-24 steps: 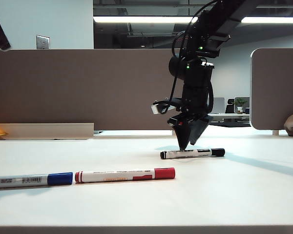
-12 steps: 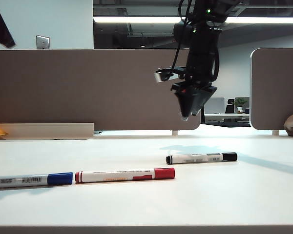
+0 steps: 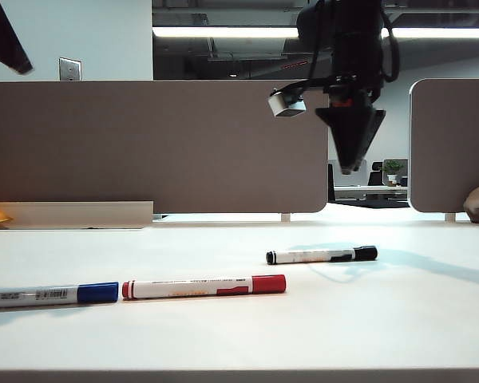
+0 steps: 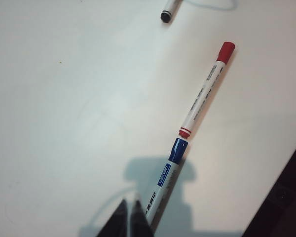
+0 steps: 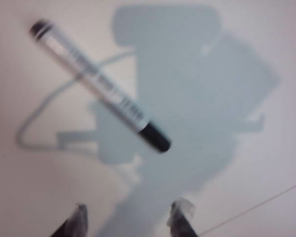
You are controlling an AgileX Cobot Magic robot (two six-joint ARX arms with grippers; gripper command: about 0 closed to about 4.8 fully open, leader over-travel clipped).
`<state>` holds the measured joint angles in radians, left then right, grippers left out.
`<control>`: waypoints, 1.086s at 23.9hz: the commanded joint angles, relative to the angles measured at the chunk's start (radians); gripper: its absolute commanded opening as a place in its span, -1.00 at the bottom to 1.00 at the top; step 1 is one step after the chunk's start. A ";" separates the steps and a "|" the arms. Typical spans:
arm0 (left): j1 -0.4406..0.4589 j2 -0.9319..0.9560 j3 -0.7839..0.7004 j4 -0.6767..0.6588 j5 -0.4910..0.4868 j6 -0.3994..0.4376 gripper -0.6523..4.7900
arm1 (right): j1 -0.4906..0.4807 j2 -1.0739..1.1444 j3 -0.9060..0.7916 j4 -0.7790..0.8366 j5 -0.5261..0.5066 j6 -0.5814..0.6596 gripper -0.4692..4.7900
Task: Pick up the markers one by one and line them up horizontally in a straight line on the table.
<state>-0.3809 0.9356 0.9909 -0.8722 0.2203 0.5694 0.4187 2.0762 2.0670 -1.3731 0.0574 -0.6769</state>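
Blue marker (image 3: 52,294): on the bench (image 3: 383,319), cut off at the exterior view's left edge.
Red marker (image 3: 204,286): end-to-end beside it.
Black marker (image 3: 321,255): farther back; print illegible.
Left end effector (image 4: 129,217): tips together, empty, mostly out of frame.
Right end effector (image 5: 130,217): fingers apart, empty, above black marker.

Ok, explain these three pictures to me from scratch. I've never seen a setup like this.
This is a robot with two arms, each ending in a two-finger gripper. One picture comes from a camera at table level; the other two from cameras on the arms' wrists, looking down. On the white table lie three markers: the blue marker and red marker end to end, and the black marker farther back, apart from them. The right gripper hangs high above the black marker, fingers apart, holding nothing. The left gripper shows in its own wrist picture and at the top-left corner of the table-level one, shut and empty, over the blue marker.
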 commanded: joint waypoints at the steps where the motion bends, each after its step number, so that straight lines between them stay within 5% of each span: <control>1: 0.000 -0.004 0.001 0.008 0.007 -0.001 -0.70 | 0.034 -0.007 -0.008 -0.013 0.035 -0.124 0.02; 10: 0.000 -0.004 0.001 -0.021 0.013 -0.002 -0.70 | 0.063 0.098 -0.010 0.011 0.073 -0.275 0.02; 26: 0.000 -0.004 0.001 -0.008 0.013 -0.001 -0.70 | 0.063 0.163 -0.012 0.028 0.021 -0.278 0.01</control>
<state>-0.3809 0.9356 0.9909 -0.8959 0.2253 0.5678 0.4801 2.2456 2.0529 -1.3243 0.0929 -0.9550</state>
